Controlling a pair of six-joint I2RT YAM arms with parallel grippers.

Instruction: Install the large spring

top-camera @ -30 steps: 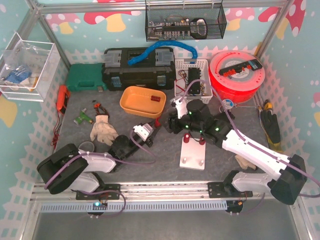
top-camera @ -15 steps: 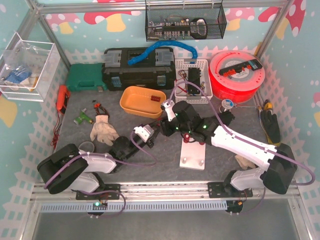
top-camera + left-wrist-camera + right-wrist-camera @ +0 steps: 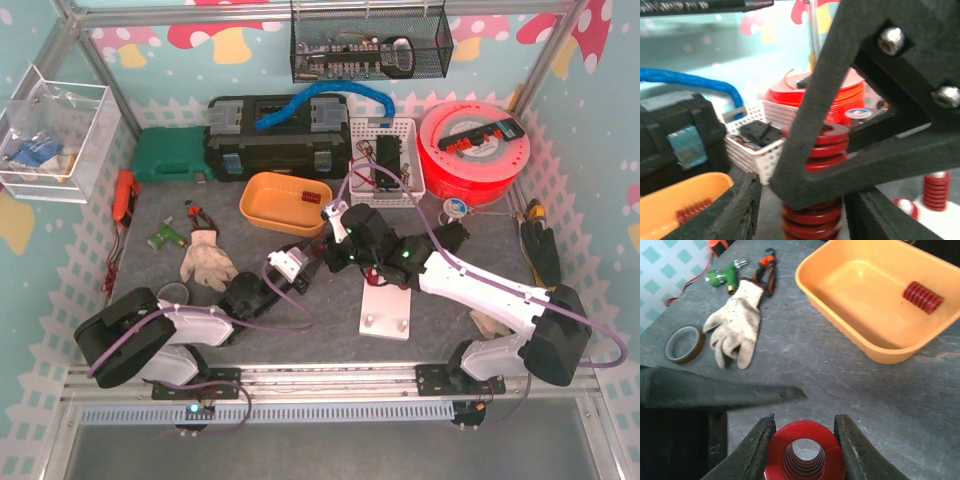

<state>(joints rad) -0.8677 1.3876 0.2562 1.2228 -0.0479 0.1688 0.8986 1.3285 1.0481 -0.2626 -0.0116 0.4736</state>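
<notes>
Grey bench from above: bare mat between my arms, boxes crowding the far edge.

Left wrist: my left pincer stands apart, flanking the large spring, axis upright.

Right wrist: my right pincer clamps the large spring, seen end-on; orange tray far right.

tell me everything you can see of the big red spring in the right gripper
The large red spring is a glossy coil, metal by its look, hollow down the middle. It stands upright over the grey mat, pinched on both sides by the fingers of the right gripper.
</notes>
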